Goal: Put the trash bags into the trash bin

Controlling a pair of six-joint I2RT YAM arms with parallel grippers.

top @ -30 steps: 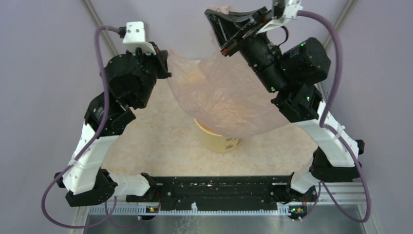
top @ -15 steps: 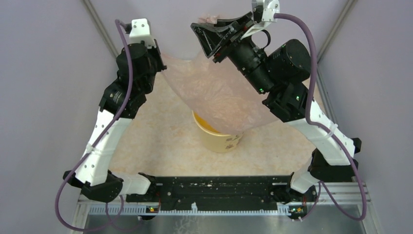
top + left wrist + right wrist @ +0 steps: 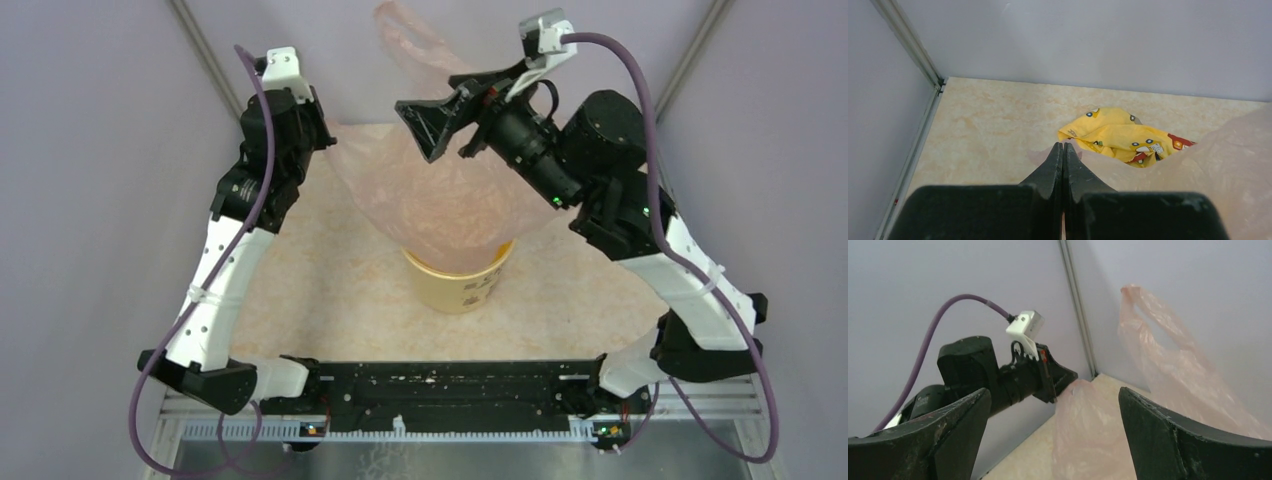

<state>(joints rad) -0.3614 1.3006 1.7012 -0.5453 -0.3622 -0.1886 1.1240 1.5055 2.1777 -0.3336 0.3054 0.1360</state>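
Observation:
The pale pink trash bag (image 3: 440, 200) hangs stretched from my left gripper (image 3: 322, 135) down onto the mouth of the trash bin (image 3: 455, 290), a small pale yellow bucket at mid-table. One bag handle (image 3: 400, 40) sticks up free against the back wall. In the left wrist view my left gripper (image 3: 1063, 149) is shut on a corner of the bag (image 3: 1228, 165). My right gripper (image 3: 430, 125) hovers above the bag, jaws wide apart and holding nothing. In the right wrist view the gripper (image 3: 1054, 392) frames the bag (image 3: 1088, 435) and its loose handle (image 3: 1158, 340).
A crumpled yellow printed cloth (image 3: 1120, 135) lies on the table beyond the left fingers, close to the back wall. Purple walls with metal corner posts (image 3: 200, 50) enclose the table on three sides. The left arm's wrist (image 3: 1013, 380) sits close ahead of the right gripper.
My right gripper opened and let go of the bag, whose handle now stands free. The bag's lower part settled over the bin mouth. The left arm stretched farther back, still gripping.

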